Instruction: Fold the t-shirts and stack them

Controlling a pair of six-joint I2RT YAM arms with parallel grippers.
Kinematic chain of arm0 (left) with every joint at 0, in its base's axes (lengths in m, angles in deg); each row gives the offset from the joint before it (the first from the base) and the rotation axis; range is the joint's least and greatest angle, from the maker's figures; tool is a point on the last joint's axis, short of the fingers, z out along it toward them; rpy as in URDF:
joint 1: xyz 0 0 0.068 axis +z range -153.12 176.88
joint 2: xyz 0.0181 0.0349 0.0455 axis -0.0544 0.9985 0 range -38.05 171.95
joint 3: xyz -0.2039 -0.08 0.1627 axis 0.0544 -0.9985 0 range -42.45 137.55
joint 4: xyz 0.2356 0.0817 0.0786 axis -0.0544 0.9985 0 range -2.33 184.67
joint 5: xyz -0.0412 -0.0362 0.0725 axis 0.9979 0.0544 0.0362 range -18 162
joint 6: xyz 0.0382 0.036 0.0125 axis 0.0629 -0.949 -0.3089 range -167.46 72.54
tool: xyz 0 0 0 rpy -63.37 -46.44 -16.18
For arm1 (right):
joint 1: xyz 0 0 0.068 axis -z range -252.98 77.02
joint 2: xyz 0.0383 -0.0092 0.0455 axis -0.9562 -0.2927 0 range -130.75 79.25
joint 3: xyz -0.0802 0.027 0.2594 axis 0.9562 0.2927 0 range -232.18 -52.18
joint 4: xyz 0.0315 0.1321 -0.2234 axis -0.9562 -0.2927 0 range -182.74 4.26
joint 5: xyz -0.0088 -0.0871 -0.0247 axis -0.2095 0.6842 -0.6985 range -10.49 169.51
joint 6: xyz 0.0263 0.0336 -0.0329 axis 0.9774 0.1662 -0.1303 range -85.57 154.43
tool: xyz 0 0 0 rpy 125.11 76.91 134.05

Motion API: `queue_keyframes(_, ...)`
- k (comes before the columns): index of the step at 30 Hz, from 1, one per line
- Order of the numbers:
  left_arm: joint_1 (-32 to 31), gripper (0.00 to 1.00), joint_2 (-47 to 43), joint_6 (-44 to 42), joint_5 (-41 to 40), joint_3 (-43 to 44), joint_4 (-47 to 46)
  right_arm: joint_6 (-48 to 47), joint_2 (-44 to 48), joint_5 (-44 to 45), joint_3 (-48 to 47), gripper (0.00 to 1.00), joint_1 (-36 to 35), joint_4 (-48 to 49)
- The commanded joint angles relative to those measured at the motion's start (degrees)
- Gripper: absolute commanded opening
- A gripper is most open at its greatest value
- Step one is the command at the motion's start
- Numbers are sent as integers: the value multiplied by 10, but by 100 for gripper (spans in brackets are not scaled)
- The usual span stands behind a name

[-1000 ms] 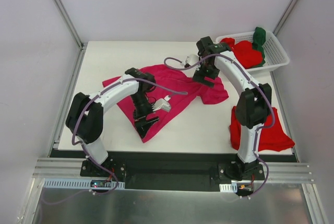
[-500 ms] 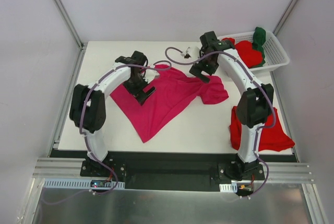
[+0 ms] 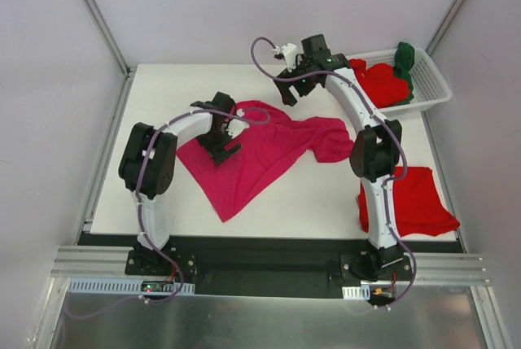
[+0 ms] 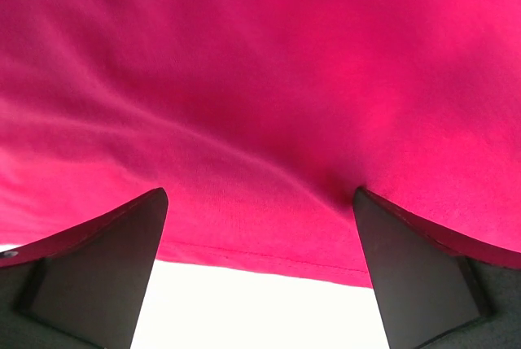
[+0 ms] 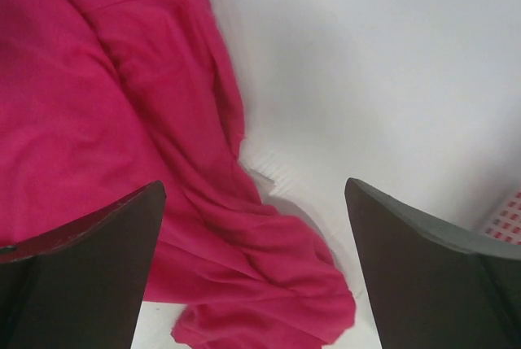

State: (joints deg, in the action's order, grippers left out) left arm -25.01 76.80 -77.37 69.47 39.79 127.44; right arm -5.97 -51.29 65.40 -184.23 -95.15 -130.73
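looking down from the top cam: magenta t-shirt [image 3: 269,154] lies spread but rumpled mid-table [image 3: 163,194]. left gripper [image 3: 224,141] is over the shirt's left part, right gripper [image 3: 286,90] near its far edge. folded red t-shirt [image 3: 415,207] lies at the near right corner. white basket [image 3: 431,89], far right, holds more red shirts [image 3: 383,80] plus a dark green shirt [image 3: 404,58]. jaw state is hard to read from up here.

left wrist cam fills that in: fingers [image 4: 98,268] spread wide w/ nothing pinched, magenta cloth [image 4: 260,80] across nearly the whole frame, its hem and a strip of bare table [image 4: 260,312] below.

right wrist cam: fingers [image 5: 89,259] also wide apart, empty. a bunched part of the magenta shirt [image 5: 98,121] lies on the left, bare table [image 5: 366,64] on the right, and a bit of the basket [image 5: 509,219] shows at the right edge.
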Motion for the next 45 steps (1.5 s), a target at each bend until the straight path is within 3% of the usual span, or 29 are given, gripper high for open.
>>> queue_keyframes(1, -12, 99, -59, -102, -66, -135, -64, 17, 20, -48, 13, 96, -20, 26)
queue_keyframes(4, -5, 99, -119, -166, -89, -228, -91, 6, 20, -56, 19, 96, -27, 22)
queue_keyframes(10, 39, 99, -202, -244, -108, -324, -98, 19, 14, -95, 36, 96, -33, 39)
queue_keyframes(17, 50, 99, -206, -248, -123, -301, -97, -130, -3, 8, 82, 96, -101, 46)
queue_keyframes(23, 48, 99, -201, -235, -132, -278, -94, -181, -16, 39, 133, 96, -141, 114)
queue_keyframes(32, 26, 99, -271, -225, -136, -328, -65, -223, -68, 123, 143, 96, -155, 268)
queue_keyframes(40, 5, 99, -325, -199, -134, -367, -28, -266, -107, 189, 129, 96, -154, 325)
queue_keyframes(45, -2, 99, -349, -187, -136, -385, -6, -346, -130, 266, 144, 96, -145, 466)
